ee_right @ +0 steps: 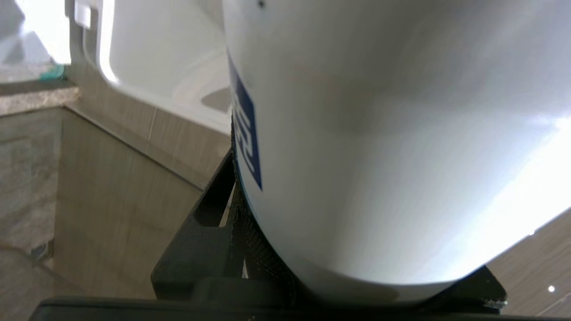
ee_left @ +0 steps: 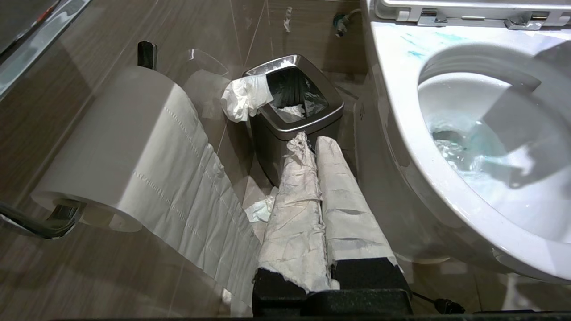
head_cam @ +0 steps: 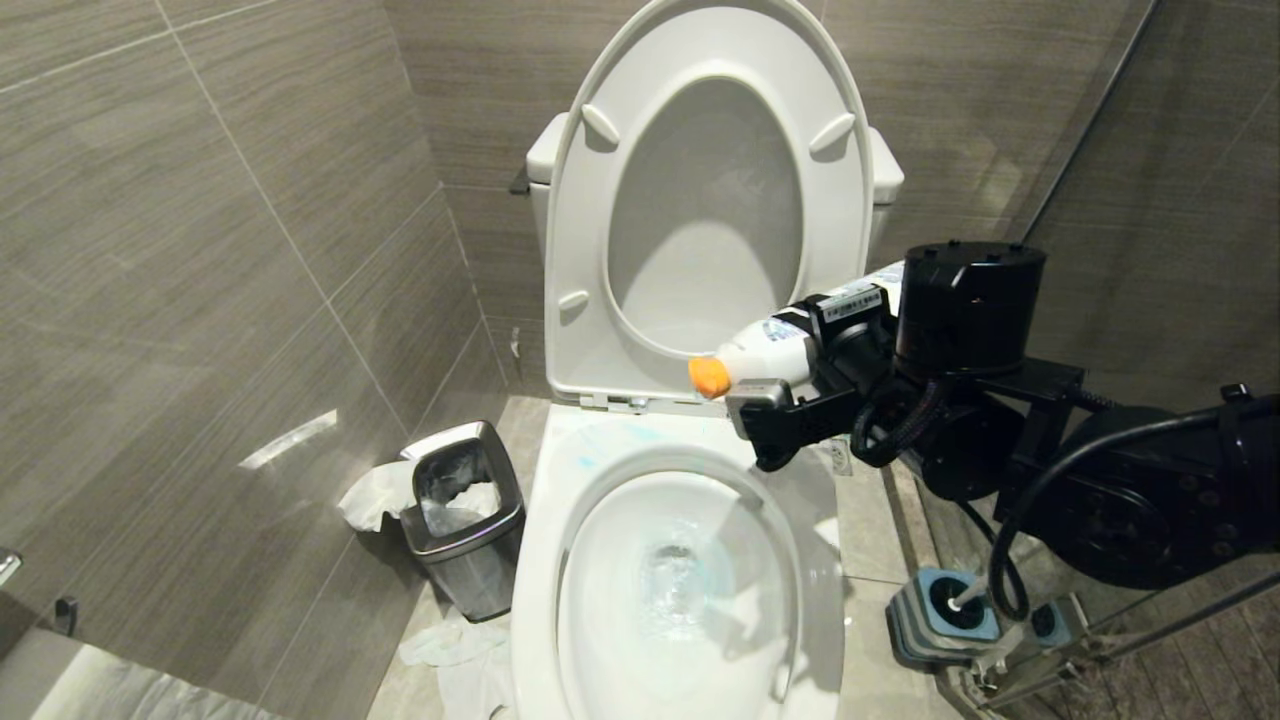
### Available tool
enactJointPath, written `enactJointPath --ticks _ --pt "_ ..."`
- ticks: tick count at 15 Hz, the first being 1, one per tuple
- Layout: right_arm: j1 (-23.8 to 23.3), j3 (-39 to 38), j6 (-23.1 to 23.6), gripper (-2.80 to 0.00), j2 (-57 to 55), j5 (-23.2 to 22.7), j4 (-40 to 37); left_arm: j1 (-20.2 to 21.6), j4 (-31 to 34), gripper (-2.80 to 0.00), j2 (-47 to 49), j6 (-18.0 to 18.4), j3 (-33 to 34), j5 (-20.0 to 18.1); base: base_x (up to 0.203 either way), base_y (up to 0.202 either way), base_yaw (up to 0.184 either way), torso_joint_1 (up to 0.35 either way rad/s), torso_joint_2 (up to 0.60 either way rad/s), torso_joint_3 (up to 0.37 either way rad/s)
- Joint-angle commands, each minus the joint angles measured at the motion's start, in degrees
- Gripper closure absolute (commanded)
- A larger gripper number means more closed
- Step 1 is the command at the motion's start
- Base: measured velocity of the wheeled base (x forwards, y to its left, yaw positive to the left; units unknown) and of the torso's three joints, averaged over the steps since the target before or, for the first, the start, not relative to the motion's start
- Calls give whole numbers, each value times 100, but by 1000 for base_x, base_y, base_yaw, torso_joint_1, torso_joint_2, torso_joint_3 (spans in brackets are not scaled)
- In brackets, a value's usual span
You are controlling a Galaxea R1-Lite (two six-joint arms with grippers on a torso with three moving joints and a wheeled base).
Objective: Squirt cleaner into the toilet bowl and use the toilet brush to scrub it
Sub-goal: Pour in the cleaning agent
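Head view: waste bin (head_cam: 465, 515) beside toilet bowl (head_cam: 560, 500)

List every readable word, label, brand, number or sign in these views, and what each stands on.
None can be read.
Cleaner bottle, held in the right gripper: blue label print, too small in the head view.
Same bottle in the right wrist view: blue mark with white shapes, blurred and cut off.
Sticker on the gripper mount: too small.

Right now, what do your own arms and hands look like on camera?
The right arm is matte black, built of rounded drum-shaped housings, with black cables looping along it. The right hand has a black body, a grey metal block at the tip and a barcode sticker. The left hand has black fingers wrapped in worn white paper-like padding.
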State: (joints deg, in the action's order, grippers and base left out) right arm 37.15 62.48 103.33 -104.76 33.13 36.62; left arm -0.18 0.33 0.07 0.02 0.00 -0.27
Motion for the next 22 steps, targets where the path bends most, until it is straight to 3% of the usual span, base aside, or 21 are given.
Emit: enactJointPath --ticks 1,15,22 --pt "79 37 32 0 -71 26 21 1 2 0 1 -2 9 0 0 0 0 0 0 0" --pt "99 -211 -135 0 222 26 12 1 2 0 1 -2 9 0 0 0 0 0 0 0" --pt "99 -227 680 0 272 211 -146 1 2 0 1 -2 9 9 0 0 0 0 0 0"
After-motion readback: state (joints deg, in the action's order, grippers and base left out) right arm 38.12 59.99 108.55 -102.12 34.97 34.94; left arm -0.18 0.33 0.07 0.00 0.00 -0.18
